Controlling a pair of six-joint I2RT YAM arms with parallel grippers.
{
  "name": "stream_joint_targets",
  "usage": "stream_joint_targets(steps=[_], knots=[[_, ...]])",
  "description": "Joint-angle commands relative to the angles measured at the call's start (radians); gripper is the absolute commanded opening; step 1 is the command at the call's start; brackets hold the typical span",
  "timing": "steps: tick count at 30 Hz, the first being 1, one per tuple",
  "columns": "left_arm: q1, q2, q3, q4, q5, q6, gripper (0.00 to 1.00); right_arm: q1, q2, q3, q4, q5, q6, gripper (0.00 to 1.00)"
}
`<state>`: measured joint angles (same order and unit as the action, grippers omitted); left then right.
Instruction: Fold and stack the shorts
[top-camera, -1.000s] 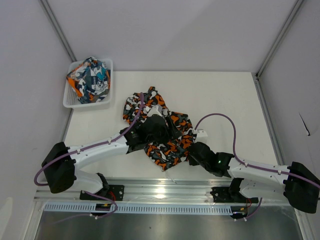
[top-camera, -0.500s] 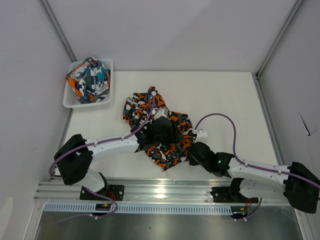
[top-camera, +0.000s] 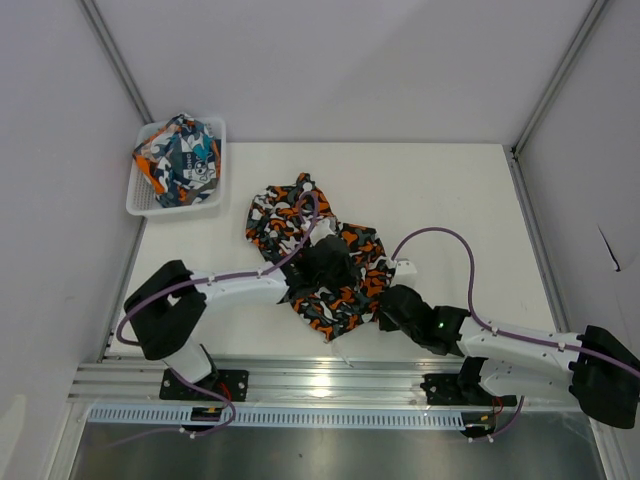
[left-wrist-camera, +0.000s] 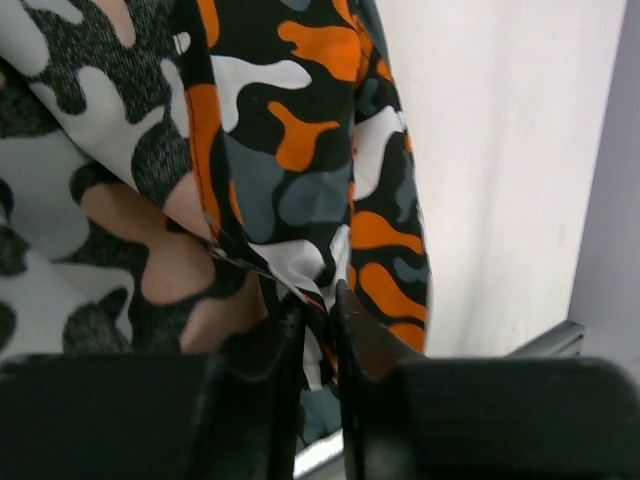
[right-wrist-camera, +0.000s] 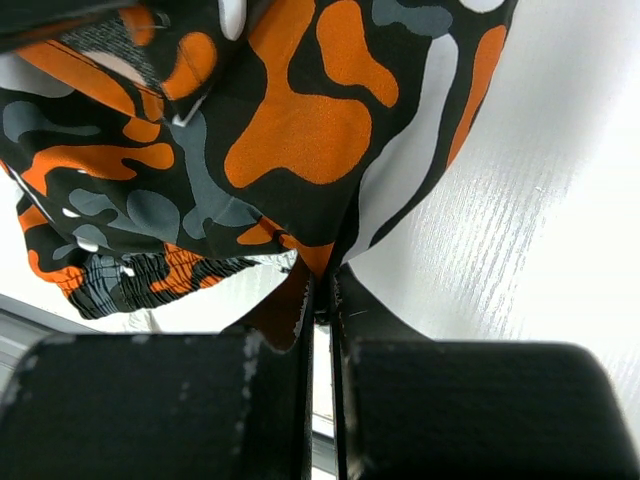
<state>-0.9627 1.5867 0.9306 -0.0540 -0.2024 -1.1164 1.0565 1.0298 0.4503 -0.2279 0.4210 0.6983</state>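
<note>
Pinching the camouflage shorts two-handed
Top view: they are lying bunched at frame centre, with the teal-blue shorts in the basket upper left. Left wrist: my left gripper is clamping a thin fold. Right wrist: my right gripper is nipping only the hem tip, so pulling could slip it free.

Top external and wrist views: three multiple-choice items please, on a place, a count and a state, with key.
1. Where are the teal-print shorts? A) in the white basket B) on the metal rail C) in a gripper
2. How many shorts lie on the table outside the basket? A) none B) one C) two
3. The right gripper is: A) wide open B) shut on the camouflage shorts C) shut on nothing
1 A: they fill the basket. 2 B: only the camouflage pair lies there. 3 B: fabric sits pinched between its fingers.
</note>
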Motion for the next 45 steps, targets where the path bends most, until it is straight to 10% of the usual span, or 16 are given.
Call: stream_joint_targets(steps=[1, 3, 11, 21, 31, 39, 45], knots=[[0.018, 0.051, 0.028, 0.083, -0.022, 0.000, 0.18, 0.005, -0.023, -0.007, 0.041, 0.030, -0.002, 0.00], [0.021, 0.093, 0.049, 0.086, 0.012, 0.006, 0.01, 0.003, -0.025, -0.004, 0.036, 0.033, -0.005, 0.00], [0.062, 0.042, 0.034, 0.063, 0.006, 0.044, 0.00, 0.005, -0.046, -0.027, 0.027, 0.039, -0.003, 0.00], [0.396, -0.206, 0.118, -0.078, 0.303, 0.268, 0.00, 0.025, -0.053, -0.088, 0.162, -0.132, -0.121, 0.00], [0.722, -0.370, 0.280, -0.283, 0.454, 0.434, 0.00, 0.330, 0.186, 0.069, 0.165, -0.100, -0.252, 0.00], [0.817, -0.421, 0.359, -0.339, 0.520, 0.498, 0.00, 0.418, 0.124, 0.058, 0.209, -0.010, -0.209, 0.53], [0.817, -0.439, 0.393, -0.337, 0.561, 0.536, 0.00, 0.416, -0.086, -0.083, 0.363, -0.037, -0.224, 0.71]])
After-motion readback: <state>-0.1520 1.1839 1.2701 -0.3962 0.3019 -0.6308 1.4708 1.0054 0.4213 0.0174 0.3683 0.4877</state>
